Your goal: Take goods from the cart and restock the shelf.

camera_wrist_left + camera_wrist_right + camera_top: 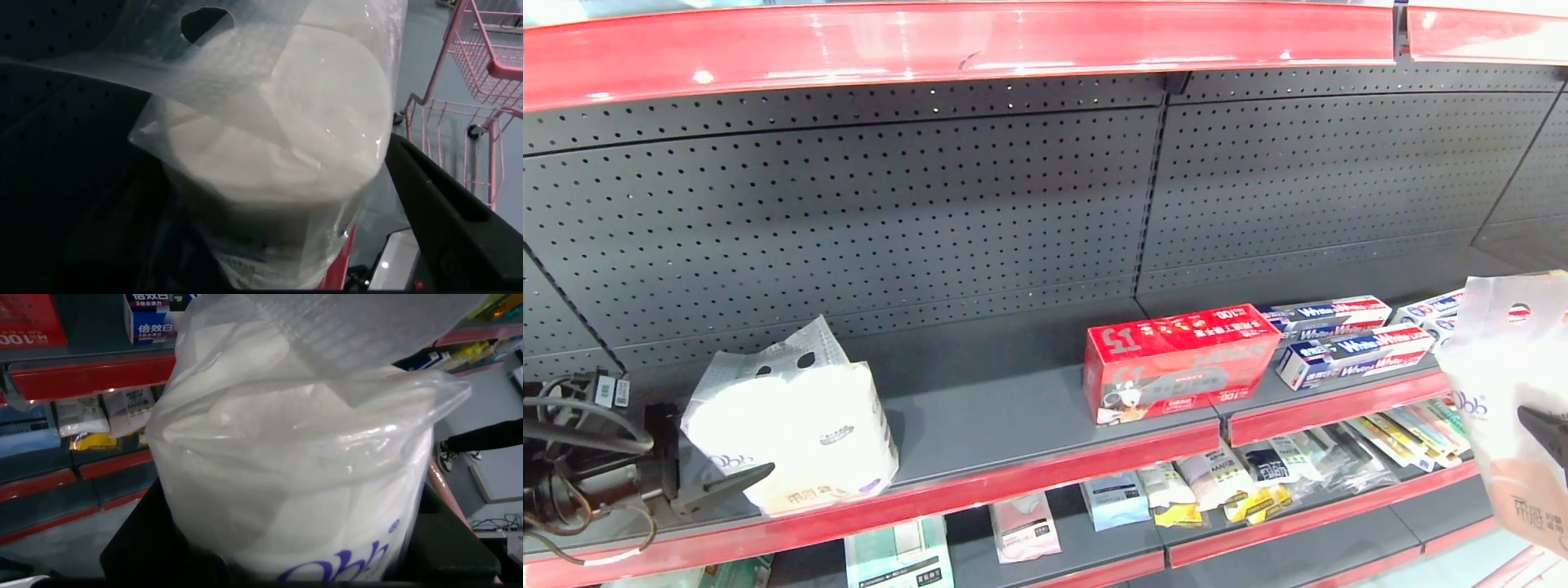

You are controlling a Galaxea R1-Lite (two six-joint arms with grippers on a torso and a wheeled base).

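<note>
Left hand [737, 445] is down at the left end of the shelf [1013, 400], a finger either side of a white tissue pack [796, 425]. That pack sits on the board near the front edge; clamped or let go, can't tell from here. Over on the right, the right hand [1539, 437] grips a second tissue pack [1507, 367], held up in the air in front of the shelf. Between them a red box [1176, 359] lies on the shelf, toothpaste boxes [1347, 339] just beside it. A pink cart [490, 57] stands on the floor nearby.
</note>
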